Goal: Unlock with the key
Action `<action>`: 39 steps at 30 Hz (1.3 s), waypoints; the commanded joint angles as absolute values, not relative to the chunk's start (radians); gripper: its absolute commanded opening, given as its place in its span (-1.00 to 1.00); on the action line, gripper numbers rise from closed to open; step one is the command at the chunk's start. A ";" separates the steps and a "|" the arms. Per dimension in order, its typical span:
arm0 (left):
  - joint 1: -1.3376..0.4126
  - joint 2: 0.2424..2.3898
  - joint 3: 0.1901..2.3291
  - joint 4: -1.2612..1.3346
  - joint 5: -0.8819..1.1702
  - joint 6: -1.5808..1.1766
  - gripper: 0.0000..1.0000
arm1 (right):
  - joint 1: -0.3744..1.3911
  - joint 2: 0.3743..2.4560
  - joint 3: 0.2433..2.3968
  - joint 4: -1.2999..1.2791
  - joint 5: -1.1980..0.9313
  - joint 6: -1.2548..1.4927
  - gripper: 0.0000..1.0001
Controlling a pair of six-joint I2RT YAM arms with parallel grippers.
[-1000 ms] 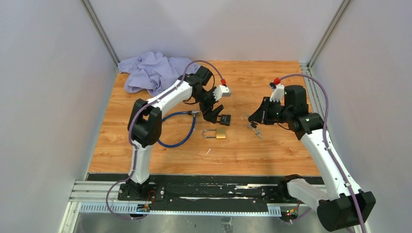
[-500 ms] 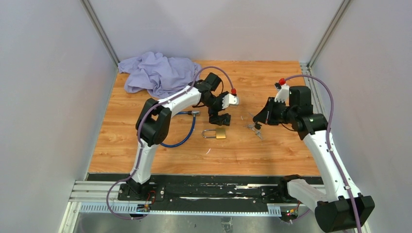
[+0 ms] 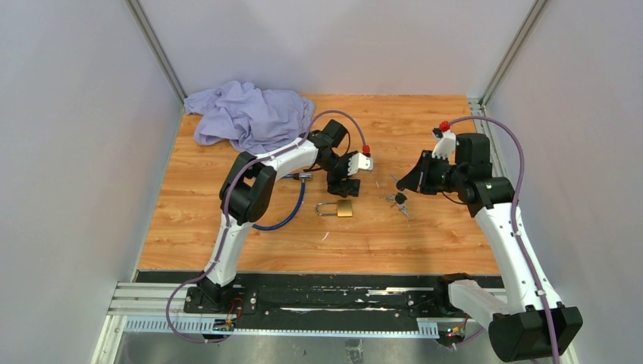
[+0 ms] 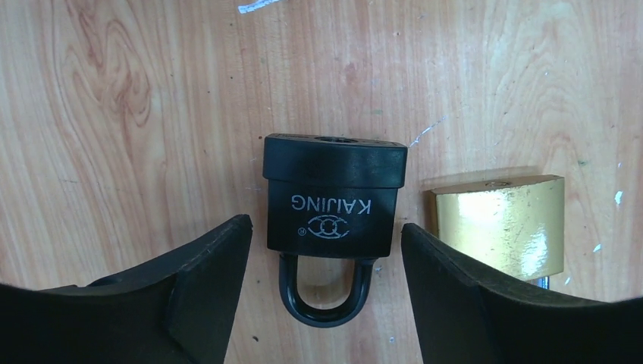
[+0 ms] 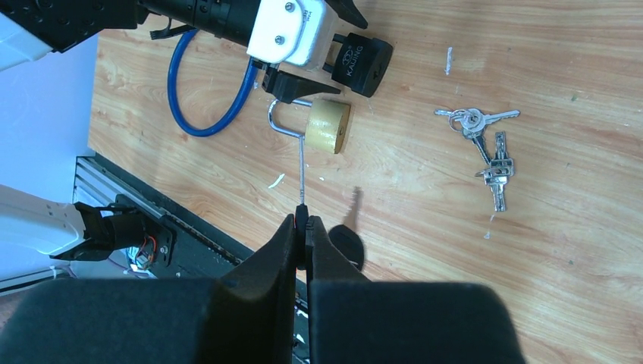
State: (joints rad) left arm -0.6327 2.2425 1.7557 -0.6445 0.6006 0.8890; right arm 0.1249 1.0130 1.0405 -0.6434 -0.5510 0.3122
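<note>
Where the work stands: early; I judge this the grasp on the lock, with a key already picked up.
Left end effector (image 4: 326, 231): fingers spread, one either side of the black padlock (image 4: 334, 197), touching neither flank.
Right end effector (image 5: 303, 224): fingers pressed together, a thin key pinched between them; it hangs above bare bench (image 3: 425, 235).
Black padlock: lies flat at mid-bench; black body with pale lettering, black shackle seated in the body and pointing toward the left wrist, keyhole face turned away from it.
Brass padlock (image 4: 500, 227): just beside the black one, on its near side in the top view; silver shackle.
Keys (image 5: 485, 144): small silver bunch on rings, flat on the bench, right of both locks and apart from them, near the right arm.
Which lock the keys fit: cannot tell.
Next move calls for: closing squarely on the black body's flanks without nudging the brass neighbour, leaving the keyhole face exposed; the right side must keep hold of its key.
Beyond: blue cable (image 5: 205, 98) left of the locks; lilac cloth (image 3: 243, 114) far left.
</note>
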 commanded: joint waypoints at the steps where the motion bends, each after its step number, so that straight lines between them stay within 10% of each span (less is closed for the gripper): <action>1: -0.645 2.264 1.799 -0.659 0.635 0.920 0.46 | 0.107 1.014 1.085 -0.656 -0.587 0.299 -0.99; 14: -0.667 2.269 1.798 -0.661 0.594 0.968 0.07 | 0.104 0.995 1.094 -0.668 -0.598 0.304 -0.99; 25: -0.689 2.263 1.781 -0.638 0.556 0.979 0.63 | 0.103 0.992 1.105 -0.675 -0.602 0.305 -0.99; 30: -0.689 2.249 1.760 -0.633 0.562 0.993 0.11 | 0.100 0.984 1.108 -0.679 -0.598 0.307 -0.99; 34: -0.682 2.166 1.709 -0.611 0.527 1.011 -0.74 | 0.097 0.974 1.118 -0.685 -0.596 0.312 -0.99; 39: -0.631 2.004 1.696 -0.654 0.531 1.011 -0.91 | 0.095 0.956 1.127 -0.687 -0.596 0.318 -0.99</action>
